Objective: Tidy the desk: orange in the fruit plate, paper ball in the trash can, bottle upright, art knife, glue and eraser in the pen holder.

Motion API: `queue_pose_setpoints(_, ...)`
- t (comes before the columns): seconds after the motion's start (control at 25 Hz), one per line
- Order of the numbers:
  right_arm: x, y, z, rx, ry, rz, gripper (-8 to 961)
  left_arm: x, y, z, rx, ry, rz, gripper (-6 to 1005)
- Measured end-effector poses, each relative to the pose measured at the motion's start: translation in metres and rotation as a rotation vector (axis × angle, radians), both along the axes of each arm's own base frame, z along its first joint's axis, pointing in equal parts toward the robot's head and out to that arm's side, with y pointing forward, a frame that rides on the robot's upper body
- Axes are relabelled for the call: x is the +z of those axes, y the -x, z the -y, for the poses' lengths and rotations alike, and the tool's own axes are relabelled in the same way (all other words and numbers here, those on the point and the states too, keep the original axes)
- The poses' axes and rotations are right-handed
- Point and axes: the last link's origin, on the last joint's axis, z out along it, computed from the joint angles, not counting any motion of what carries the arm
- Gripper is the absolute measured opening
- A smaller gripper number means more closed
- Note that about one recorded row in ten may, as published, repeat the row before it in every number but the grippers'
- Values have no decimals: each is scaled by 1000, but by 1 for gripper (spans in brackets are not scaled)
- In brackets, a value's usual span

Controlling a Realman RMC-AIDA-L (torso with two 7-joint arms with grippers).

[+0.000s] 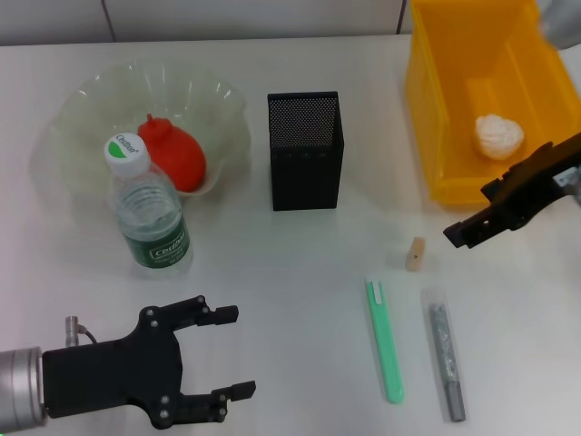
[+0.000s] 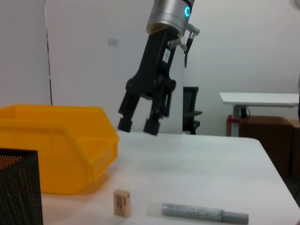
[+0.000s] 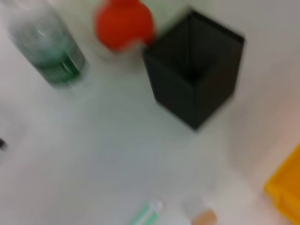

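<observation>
Both grippers, left (image 1: pixel 227 352) and right (image 1: pixel 460 232), jaws parted.

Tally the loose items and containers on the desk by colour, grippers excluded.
Orange-red: 1, orange
Yellow: 1, trash bin
Black: 1, pen holder
Clear: 2, fruit plate, bottle
White: 1, paper ball
Green: 1, art knife
Grey: 1, glue stick
Tan: 1, eraser
Total: 9

Orange (image 1: pixel 175 154) in fruit plate (image 1: pixel 82 100); bottle (image 1: pixel 145 211) upright; paper ball (image 1: pixel 498 136) in trash can (image 1: pixel 427 109).

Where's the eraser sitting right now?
In the head view the eraser stands on the desk on the robot's right, just left of the right gripper's fingertips, in front of the yellow bin's near left corner, above the green art knife.
</observation>
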Motion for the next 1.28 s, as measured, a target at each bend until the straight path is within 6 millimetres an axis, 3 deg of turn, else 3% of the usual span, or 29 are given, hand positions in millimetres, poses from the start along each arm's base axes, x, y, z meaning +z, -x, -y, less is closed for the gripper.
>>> queue_pose_setpoints(0.28, -43, 5, -1, 20, 38, 114, 829, -8, 0, -5, -2, 14, -33, 802)
queue_pose_setpoints(0.56, -53, 19, 4, 24, 47, 123, 816, -8, 3, -4, 12, 9, -45, 802)
queue_pose_setpoints(0.88, -83, 34, 13, 47, 71, 138, 802, -8, 7, -4, 29, -1, -61, 802)
queue_pose_setpoints(1.28, -109, 30, 14, 15, 110, 118, 783, -8, 8, -3, 32, -2, -63, 802)
